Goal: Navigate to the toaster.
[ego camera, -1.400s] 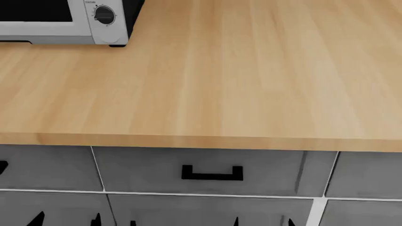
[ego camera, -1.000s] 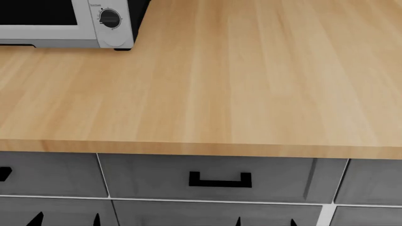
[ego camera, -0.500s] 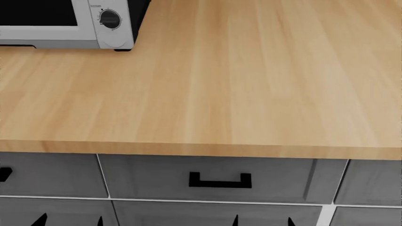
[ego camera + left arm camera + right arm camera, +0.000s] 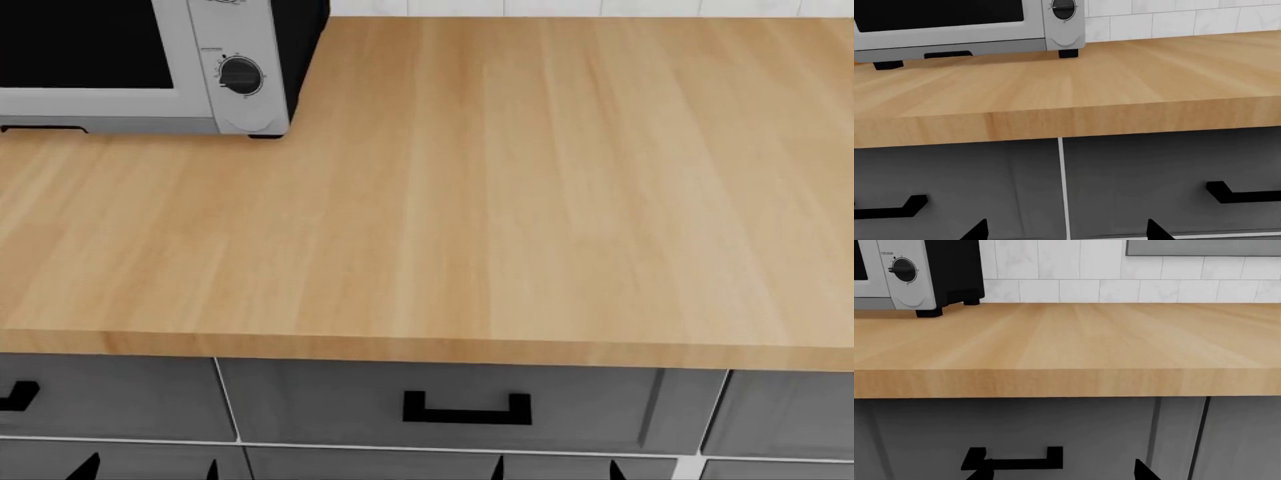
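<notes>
We face wooden countertop (image 4: 534, 200); silver microwave (image 4: 134, 60) at its back corner, grey drawers (image 4: 441, 405) below. Toaster unseen. Our pincers' state: cannot tell.

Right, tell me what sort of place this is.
Most likely a kitchen. A silver microwave with a dial stands on a wooden countertop, grey drawers with black handles run beneath it, and white wall tiles back the counter. No toaster is in view.
</notes>
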### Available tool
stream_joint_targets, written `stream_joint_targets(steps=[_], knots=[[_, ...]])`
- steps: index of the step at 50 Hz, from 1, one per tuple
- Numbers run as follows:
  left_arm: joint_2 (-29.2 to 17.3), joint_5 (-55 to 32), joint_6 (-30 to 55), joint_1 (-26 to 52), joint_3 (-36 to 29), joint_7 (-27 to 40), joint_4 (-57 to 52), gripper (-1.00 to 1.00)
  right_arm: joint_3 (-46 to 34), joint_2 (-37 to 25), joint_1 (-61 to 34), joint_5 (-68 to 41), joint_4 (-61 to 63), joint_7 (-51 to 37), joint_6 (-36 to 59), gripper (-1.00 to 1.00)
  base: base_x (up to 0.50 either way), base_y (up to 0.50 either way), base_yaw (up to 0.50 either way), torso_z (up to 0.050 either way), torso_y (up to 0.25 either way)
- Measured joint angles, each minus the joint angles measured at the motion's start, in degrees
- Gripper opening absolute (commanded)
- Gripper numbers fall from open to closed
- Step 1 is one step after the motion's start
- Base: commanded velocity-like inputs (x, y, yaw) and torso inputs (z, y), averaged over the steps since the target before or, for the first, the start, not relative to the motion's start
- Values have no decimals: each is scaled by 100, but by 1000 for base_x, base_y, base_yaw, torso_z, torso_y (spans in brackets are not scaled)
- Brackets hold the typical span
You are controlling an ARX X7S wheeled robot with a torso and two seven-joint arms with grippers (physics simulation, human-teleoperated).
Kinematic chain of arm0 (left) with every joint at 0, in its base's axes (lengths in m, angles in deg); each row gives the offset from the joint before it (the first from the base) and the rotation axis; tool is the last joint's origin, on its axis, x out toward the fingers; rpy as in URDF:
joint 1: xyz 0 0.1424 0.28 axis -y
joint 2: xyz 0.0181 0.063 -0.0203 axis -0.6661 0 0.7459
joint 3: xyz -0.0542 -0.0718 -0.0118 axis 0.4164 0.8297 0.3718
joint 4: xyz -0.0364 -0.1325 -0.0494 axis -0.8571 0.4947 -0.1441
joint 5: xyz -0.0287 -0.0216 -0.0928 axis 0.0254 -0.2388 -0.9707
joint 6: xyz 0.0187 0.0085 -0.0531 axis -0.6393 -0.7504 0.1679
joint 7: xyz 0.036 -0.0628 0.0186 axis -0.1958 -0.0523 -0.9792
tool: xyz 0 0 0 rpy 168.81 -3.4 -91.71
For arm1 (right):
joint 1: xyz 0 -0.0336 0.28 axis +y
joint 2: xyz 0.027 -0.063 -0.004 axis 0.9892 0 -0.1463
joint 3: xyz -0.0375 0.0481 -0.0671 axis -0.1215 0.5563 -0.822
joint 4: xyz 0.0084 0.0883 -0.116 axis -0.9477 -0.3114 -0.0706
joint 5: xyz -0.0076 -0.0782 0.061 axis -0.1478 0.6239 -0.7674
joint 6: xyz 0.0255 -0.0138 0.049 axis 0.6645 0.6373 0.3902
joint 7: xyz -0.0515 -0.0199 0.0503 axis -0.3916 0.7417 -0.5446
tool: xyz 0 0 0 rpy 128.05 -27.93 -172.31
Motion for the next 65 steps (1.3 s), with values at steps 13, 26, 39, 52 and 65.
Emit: stream_joint_targets(steps=[13, 26, 39, 52, 65], knots=[[-73, -86, -8, 16, -95, 83, 9, 100, -112, -84, -24, -79, -44, -83, -48, 100, 0, 0, 0, 50, 0], [-142, -183, -63, 43, -157, 155, 68, 100, -214, -154, -33, -181, -14, -143, -22, 100, 0, -64, 0, 16, 12], [-197, -259, -86, 57, -227, 220, 99, 100, -289, -216, -54, -262, -37, -201, -33, 100, 0, -348, 0, 0, 0], [-250, -319, -79, 52, -298, 280, 79, 100, -358, -274, -58, -300, -32, -283, -37, 100, 0, -365, 0, 0, 0], [-297, -370, -76, 52, -363, 336, 62, 100, -422, -323, -68, -331, -35, -357, -43, 100, 0, -353, 0, 0, 0]])
